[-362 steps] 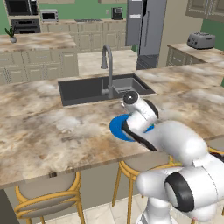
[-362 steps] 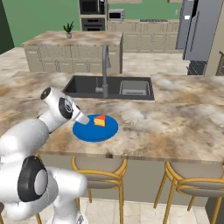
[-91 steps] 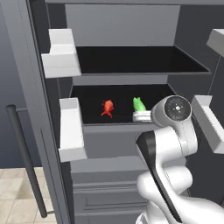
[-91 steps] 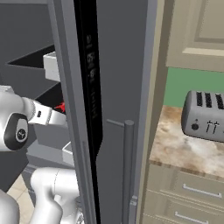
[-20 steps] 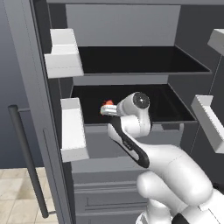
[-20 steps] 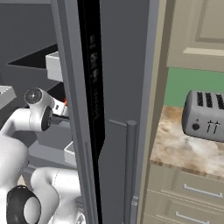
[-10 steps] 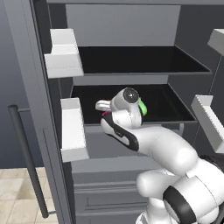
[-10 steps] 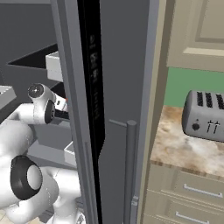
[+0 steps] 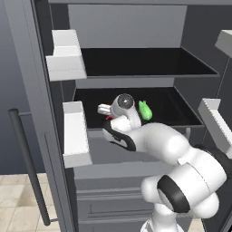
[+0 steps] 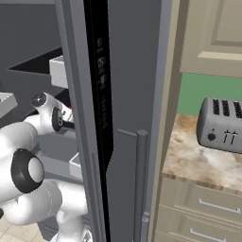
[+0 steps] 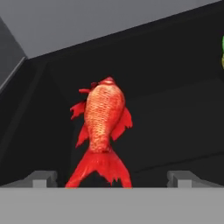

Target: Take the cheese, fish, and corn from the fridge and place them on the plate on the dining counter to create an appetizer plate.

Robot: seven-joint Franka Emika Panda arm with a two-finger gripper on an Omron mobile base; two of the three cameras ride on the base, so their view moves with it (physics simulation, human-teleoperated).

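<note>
Tall grey fridge [image 9: 27, 90] is standing open, black shelves and white door bins [image 9: 74, 131] showing, long dark bar handle [image 9: 29, 167] hanging on the door at the left of the left base view.

White arm is reaching into the lower black shelf [image 9: 176, 113]. The tool [image 11: 111, 179] is pointing straight into the shelf cavity; in the hand view its two small grey fingertips [image 11: 41, 178] are sitting wide apart, so the jaws are standing open with nothing between them yet.

Small red-orange scaled fish with tail and fins [image 11: 103, 135] is lying directly ahead of the tool, centred between the two tips, tail end nearest the tool and head pointing away toward the back wall. Tail is spreading down to the level of the tips but not touching either one as far as can be told.

Small cob in bright green husk [image 9: 145, 110] is resting on the same shelf, off to the tool's right, apart from the fish; a sliver of green is also showing at the right edge of the hand view [image 11: 222, 52].

In the right base view the arm's wrist [image 10: 47, 116] is showing past the edge of the fridge door, a bit of red beside it. Beyond the door a silver toaster [image 10: 222, 124] is sitting on a marbled countertop [image 10: 198, 163] over beige drawers.
</note>
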